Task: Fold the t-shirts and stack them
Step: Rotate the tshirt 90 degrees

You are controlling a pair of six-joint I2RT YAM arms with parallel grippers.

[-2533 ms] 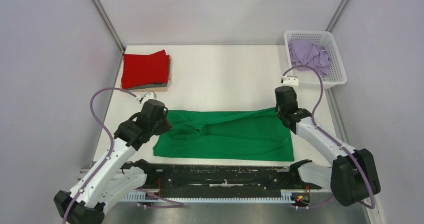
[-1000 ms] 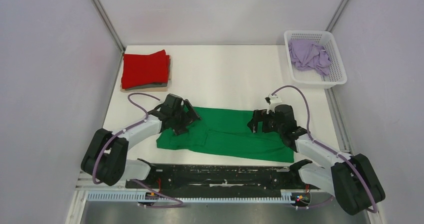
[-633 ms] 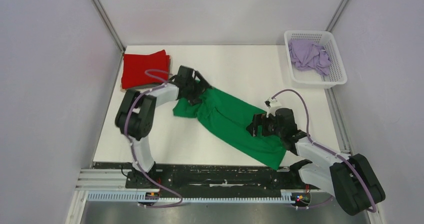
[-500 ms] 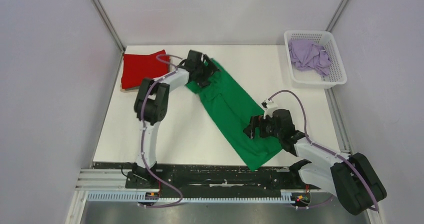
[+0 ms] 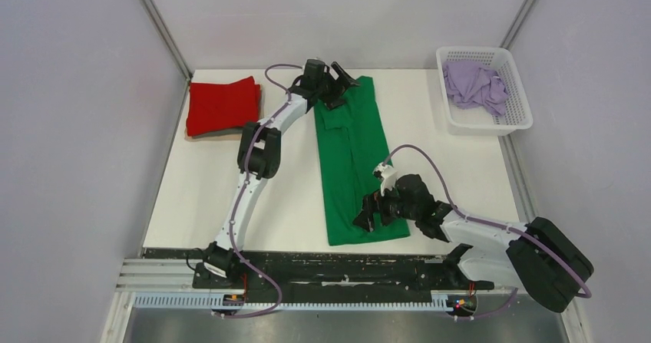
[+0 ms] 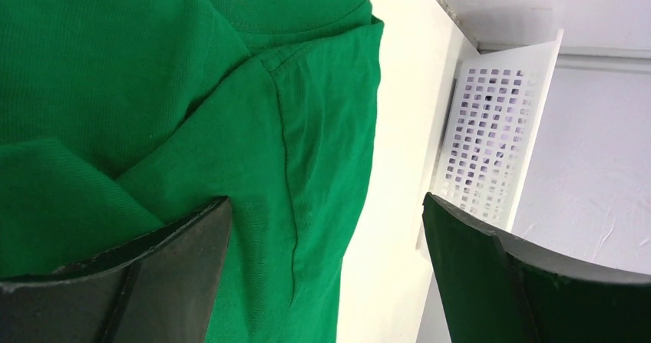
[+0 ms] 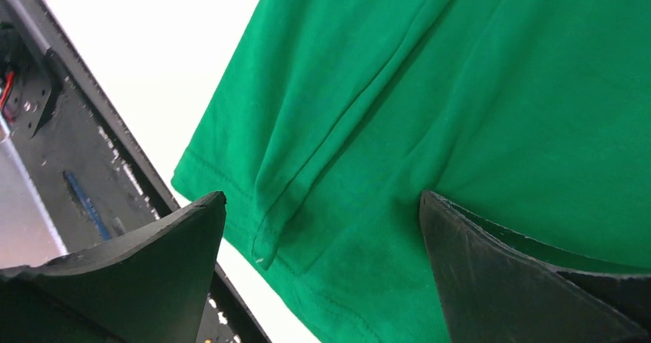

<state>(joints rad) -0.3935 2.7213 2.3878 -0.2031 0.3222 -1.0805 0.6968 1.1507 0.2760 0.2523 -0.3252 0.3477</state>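
From overhead the green shirt point(image 5: 351, 159) lies as one long folded strip running front to back down the middle of the table point(image 5: 437, 174), red shirt point(image 5: 223, 107) folded far left, lilac shirt point(image 5: 474, 82) bunched in the basket point(image 5: 525, 107). My wrist cams catch what that misses (collar rib and sleeve seam on the left, stitched hem on the right). My left gripper point(image 5: 338, 78) sits at the collar end, right gripper point(image 5: 367, 216) at the hem, both spread wide, pinching nothing.

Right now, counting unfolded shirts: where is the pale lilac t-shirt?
Top view: the pale lilac t-shirt lies in the white plastic lattice basket, far right corner of the table.
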